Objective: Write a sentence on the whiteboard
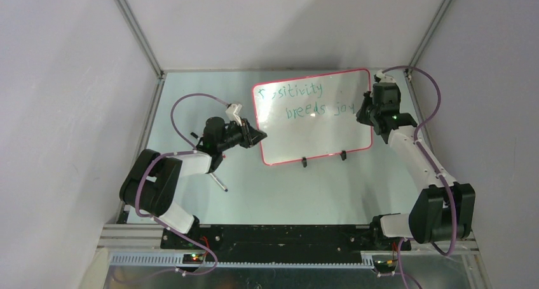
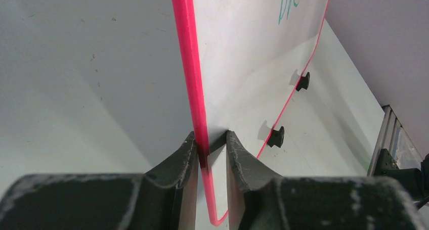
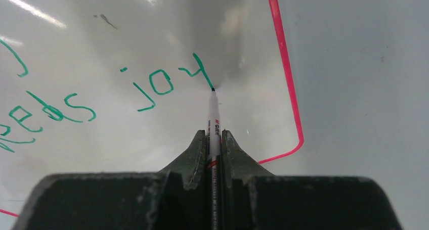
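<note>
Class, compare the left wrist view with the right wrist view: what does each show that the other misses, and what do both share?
Only the left wrist view shows the left tool clamped on the red-pink edge of the whiteboard, and the board's two black feet. Only the right wrist view shows the right tool gripping a marker, its tip at the last letter of the green sentence. Both show the board's glossy white face, its red-pink rim and some of the green writing.

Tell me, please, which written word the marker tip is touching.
The word "joy", ending the lower line: the marker tip meets its y's tail; "breeds" and "Positivity" lie apart.
</note>
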Available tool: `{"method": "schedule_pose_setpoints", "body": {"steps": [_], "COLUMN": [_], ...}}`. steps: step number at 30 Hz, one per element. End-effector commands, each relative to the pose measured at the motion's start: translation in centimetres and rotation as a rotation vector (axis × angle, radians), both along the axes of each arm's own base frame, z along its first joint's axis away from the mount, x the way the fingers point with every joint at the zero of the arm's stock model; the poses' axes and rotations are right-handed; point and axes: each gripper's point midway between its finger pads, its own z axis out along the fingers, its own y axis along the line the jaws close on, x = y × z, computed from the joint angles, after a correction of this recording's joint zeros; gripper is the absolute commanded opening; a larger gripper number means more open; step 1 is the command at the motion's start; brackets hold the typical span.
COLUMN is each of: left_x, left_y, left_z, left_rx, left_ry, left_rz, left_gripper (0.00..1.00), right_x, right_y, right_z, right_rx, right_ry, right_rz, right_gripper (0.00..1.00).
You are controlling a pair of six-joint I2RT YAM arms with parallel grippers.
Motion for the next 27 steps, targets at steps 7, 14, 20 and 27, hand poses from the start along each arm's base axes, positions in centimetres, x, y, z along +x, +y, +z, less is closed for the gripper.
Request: {"method": "schedule_pose_setpoints", "body": {"steps": [7,14,20,27], "left_x": [1.0,1.0,1.0,1.0], "left_y": [0.1,0.0,0.0,0.0], "left_z": [1.9,1.8,1.8,1.7], "left_rx": [0.025,0.026,0.026,0.027], "left_ry": [-0.105,-0.103,-0.101,-0.100], "left_rz": [0.014,0.013,0.012,0.013], "left_gripper": [0.24,0.23,0.23,0.24], "right_x": [-0.7,-0.4,0.0,-0.1], "right_y": [0.5,1.5,2.3,3.0], "right_z": [-0.3,-0.4,0.0,1.8], "right_rx": [0.011,0.019,0.038,0.065], "right_ry": [0.004,-0.004,-0.022,-0.053], "right_rz": [0.012,0.048,0.071,0.098], "right_gripper": [0.00,0.00,0.00,0.00]}}
